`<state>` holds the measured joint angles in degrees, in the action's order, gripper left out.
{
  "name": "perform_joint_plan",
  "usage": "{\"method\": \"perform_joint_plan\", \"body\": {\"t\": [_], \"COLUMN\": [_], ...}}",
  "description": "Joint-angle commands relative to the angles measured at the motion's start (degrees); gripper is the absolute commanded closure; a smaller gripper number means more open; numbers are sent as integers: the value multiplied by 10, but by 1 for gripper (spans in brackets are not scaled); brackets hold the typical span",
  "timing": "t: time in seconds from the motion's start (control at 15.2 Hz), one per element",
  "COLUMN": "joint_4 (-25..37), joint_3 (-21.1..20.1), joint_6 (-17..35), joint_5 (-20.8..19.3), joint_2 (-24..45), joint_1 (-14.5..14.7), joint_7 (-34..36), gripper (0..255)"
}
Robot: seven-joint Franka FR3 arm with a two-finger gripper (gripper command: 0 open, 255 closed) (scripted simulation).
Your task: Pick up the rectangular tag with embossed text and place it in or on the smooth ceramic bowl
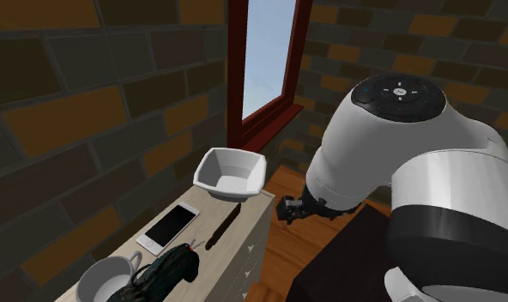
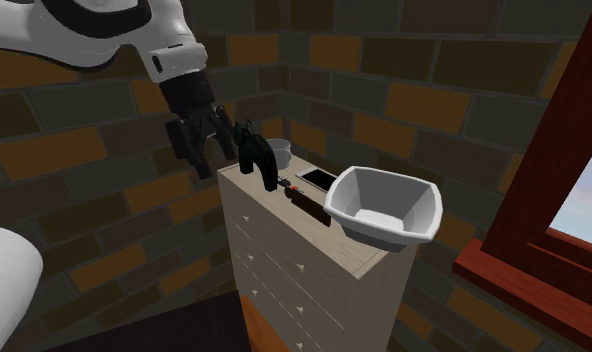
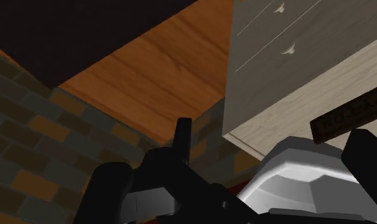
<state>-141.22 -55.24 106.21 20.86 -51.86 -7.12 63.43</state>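
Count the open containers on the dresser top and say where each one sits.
2. The white angular bowl sits at the window end of the dresser. A round cup stands at the opposite end, beside a black object, which might hide something small.

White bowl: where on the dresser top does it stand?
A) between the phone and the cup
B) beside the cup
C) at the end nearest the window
C: the white bowl sits at the dresser end by the window, beyond the phone and tag.
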Motion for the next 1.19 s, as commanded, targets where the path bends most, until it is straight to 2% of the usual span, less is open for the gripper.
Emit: {"method": "perform_joint_plan", "body": {"t": [0.0, 0.33, 0.59, 0.86, 1.12], "joint_4": [30, 130, 233, 357, 508], "joint_3": [-67, -243, -363, -447, -500], "joint_6": [10, 20, -1, -45, -108], "joint_5": [-3, -18, -20, -16, -16], "joint_2": [12, 20, -22, -93, -173], "joint_1": [-39, -190, -324, -448, -566], "joint_7": [59, 181, 256, 321, 386], "gripper": [0, 0, 0, 0, 0]}}
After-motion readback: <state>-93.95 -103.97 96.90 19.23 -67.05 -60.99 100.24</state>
